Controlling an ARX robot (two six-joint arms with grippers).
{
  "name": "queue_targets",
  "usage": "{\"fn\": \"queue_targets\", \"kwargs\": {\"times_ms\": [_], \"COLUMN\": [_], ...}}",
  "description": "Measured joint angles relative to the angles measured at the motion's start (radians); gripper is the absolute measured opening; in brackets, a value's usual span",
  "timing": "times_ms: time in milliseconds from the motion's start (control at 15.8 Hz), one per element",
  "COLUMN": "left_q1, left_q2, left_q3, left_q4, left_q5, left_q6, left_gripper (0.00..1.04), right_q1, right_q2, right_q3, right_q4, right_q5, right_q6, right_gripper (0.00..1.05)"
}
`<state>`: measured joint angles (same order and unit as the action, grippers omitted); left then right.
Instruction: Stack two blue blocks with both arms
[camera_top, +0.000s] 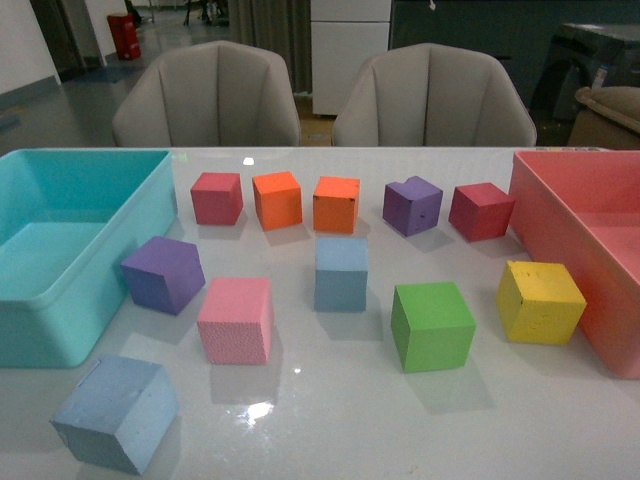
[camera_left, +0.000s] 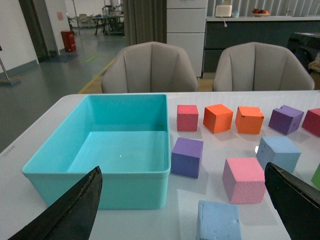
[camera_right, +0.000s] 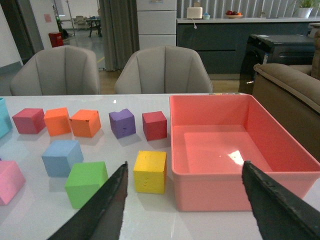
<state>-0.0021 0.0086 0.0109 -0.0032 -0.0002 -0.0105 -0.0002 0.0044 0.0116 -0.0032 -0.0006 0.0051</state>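
Blue blocks lay unstacked on the glossy white table (camera_top: 330, 420), the task not yet begun as far as the frames showed. The near blue block (camera_top: 115, 412) sat at the lower left of the front frame, below the teal bin (camera_top: 40, 320). The far blue block (camera_top: 341, 273) stood at centre, between a pink cube (camera_top: 236, 320) and a green cube (camera_top: 432, 325), well apart from its partner. Neither arm appeared in the front view. The left gripper (camera_left: 182, 167) hung with its dark fingers spread wide and nothing between them, and the right gripper (camera_right: 184, 165) was likewise agape and empty. Left to do, by judgement: grasp one block, carry it across and seat it squarely on the other. Both blocks were matte, pale sky-blue foam cubes with faintly speckled faces and soft edges, likely to give a little under a squeeze. The pink cube's front looked grainy. A purple cube (camera_top: 412, 205) in the back row had a notch in its top edge. The teal bin and the coral bin (camera_top: 560, 215) were smooth moulded plastic with rounded rims.
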Motion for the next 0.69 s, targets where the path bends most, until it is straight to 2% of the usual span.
{"fn": "queue_targets", "kwargs": {"times_ms": [126,189,253,379,442,568,695], "left_q1": [0.000,0.000,0.000,-0.099,-0.119,-0.114,-0.091], "left_q2": [0.000,0.000,0.000,0.098,0.128,0.165,0.283], "left_q3": [0.000,0.000,0.000,0.051,0.055,0.055,0.061], "left_q4": [0.000,0.000,0.000,-0.129,-0.109,-0.042,0.082], "left_q5": [0.000,0.000,0.000,-0.216,-0.250,-0.266,-0.218], "left_q6": [0.000,0.000,0.000,-0.015,-0.015,-0.016,-0.016], "left_gripper": [0.98,0.98,0.98,0.98,0.98,0.98,0.98], "right_q1": [0.000,0.000,0.000,0.000,0.000,0.000,0.000], "right_q2": [0.000,0.000,0.000,0.000,0.000,0.000,0.000], "right_q3": [0.000,0.000,0.000,0.000,0.000,0.000,0.000], "right_q4": [0.000,0.000,0.000,0.000,0.000,-0.001,0.000], "right_q5": [0.000,0.000,0.000,0.001,0.000,0.001,0.000], "right_q6": [0.000,0.000,0.000,0.000,0.000,0.000,0.000], "right_gripper": [0.94,1.00,0.97,0.98,0.98,0.98,0.98]}}
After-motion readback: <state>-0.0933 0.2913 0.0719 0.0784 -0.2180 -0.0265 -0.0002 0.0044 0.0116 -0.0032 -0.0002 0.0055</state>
